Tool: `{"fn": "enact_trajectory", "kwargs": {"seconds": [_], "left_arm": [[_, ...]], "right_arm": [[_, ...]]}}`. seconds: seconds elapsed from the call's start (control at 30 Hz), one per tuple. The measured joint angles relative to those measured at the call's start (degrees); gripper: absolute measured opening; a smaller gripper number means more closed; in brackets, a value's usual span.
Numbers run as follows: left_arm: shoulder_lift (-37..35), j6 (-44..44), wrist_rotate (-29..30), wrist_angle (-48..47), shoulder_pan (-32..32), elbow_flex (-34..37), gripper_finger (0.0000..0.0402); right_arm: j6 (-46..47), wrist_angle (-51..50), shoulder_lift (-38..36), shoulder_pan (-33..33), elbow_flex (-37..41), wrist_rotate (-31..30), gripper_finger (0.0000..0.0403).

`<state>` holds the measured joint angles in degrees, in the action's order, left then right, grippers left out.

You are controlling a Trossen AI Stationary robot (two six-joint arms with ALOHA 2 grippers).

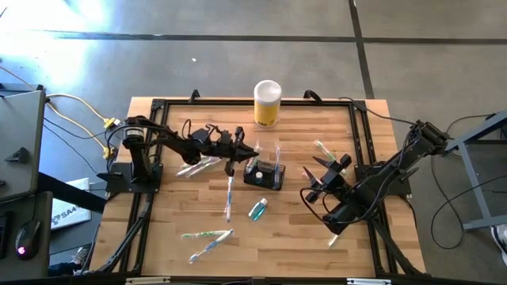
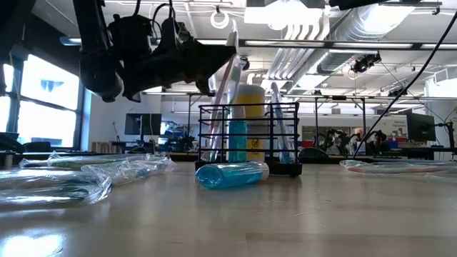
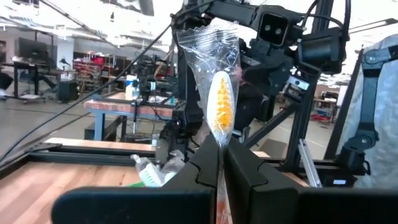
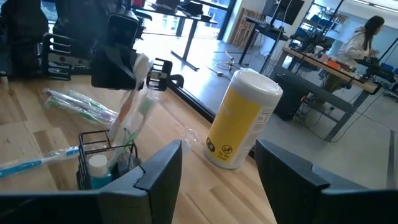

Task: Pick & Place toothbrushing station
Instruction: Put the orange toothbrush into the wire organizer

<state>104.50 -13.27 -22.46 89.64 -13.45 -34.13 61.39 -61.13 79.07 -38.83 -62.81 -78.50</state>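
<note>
Left jaws [image 1: 252,150] are clamped tight on a wrapped toothbrush [image 3: 221,106], and they hang just beside the caddy [image 1: 264,174], up over its near rim. From the left wrist you can see the orange bristle head standing straight up out of the jaws inside its clear wrapper, so the handle end must point down, though that end is hidden below the fingers.

The caddy sits mid-table, between the two arms, with a couple of brushes and a white-capped bottle already standing in it; the low view shows the held brush leaning in at the caddy's top edge.

This looks like the drop-in, and the trick is alignment. I'd want the hidden handle tip clearly inside the wire rim, not riding on it, before any release. The wrapper is slippery and crinkly, so it could snag the mesh or the brushes already in there; a slow, near-vertical descent would help. Letting go too high risks the brush tipping out.

Right jaws [image 1: 326,176] stand part open and empty, parked on the caddy's far side, looking toward the yellow canister [image 4: 239,118]. Loose brushes [image 1: 206,235] and a small bottle [image 1: 257,209] lie on the table [image 1: 317,245] nearby.
</note>
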Motion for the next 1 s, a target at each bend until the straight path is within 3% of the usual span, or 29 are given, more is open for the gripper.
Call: {"fn": "enact_trajectory", "kwargs": {"seconds": [0.47,1.0], "left_arm": [[6.05,-0.54,0.62,0.11,-0.02,-0.85,0.0002],[6.07,-0.76,-0.57,-1.55,-0.02,-0.85,0.0006]], "right_arm": [[-0.1,0.09,0.02,0.02,0.0,0.44,0.0195],[-0.13,0.09,0.02,0.06,0.0,0.44,0.0195]]}}
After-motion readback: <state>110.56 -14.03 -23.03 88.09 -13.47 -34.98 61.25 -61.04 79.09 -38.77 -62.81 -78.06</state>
